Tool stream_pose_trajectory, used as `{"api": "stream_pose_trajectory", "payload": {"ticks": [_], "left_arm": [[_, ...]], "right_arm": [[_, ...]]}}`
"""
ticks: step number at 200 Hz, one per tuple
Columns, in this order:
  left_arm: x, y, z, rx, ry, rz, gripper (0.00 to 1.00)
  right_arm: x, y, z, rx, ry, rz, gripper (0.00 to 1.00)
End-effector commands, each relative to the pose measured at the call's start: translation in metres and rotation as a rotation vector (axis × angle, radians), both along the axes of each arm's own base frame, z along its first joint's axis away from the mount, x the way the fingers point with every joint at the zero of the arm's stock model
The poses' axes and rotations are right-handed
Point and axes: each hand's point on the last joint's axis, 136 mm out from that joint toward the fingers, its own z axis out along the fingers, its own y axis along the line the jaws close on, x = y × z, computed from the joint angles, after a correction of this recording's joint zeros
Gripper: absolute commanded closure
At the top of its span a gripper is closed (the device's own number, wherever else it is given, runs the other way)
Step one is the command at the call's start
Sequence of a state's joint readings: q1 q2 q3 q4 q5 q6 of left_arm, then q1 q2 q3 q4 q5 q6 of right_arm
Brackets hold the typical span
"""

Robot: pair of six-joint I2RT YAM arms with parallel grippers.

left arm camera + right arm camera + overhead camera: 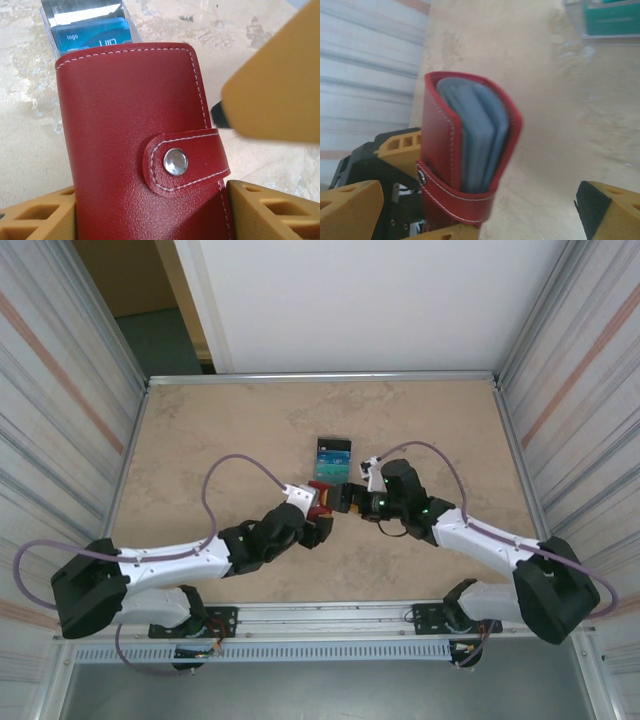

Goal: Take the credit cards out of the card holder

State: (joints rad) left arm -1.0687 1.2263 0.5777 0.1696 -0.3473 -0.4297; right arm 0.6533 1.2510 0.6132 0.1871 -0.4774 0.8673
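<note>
Deep red card holder [135,145], grainy, white stitching along edges; snap tab [200,150] same red, silver stud [175,162]; sleeves [480,145] inside pale grey-blue; credit cards [92,35] at 12 o'clock of it, teal-blue with white lettering; table [230,420] beige, marbled with pale cloudy patches; left gripper [318,502] and right gripper [348,497] yellow-orange fingers, black pads; arms [170,565] white and black; cables [235,462] purple; side walls [60,390] pale grey, striped, one orange band each.

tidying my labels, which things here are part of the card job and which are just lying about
Job: red wallet, snapped shut in the left gripper; blue cards on the table; open right gripper.
Lying about: purple cables.
</note>
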Motion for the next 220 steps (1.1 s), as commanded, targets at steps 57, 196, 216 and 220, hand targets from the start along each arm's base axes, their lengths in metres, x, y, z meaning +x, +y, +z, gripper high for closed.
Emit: {"api": "stream_pose_trajectory", "payload": {"ticks": [57,196,216,220], "left_arm": [[-0.003,-0.008,0.025,-0.101,-0.059,-0.055,0.33],[-0.001,0.012,0.059,-0.159,-0.13,-0.034,0.01],[0.002,0.027,0.07,-0.212,-0.127,-0.017,0.01],[0.003,0.03,0.071,-0.224,-0.119,-0.017,0.01]], "right_arm": [[0.026,0.036,0.039,0.168,-0.086,0.034,0.24],[0.039,0.014,0.051,0.149,-0.154,0.035,0.87],[0.039,0.004,0.063,0.122,-0.214,0.046,0.87],[0.038,0.003,0.066,0.116,-0.231,0.052,0.87]]}}
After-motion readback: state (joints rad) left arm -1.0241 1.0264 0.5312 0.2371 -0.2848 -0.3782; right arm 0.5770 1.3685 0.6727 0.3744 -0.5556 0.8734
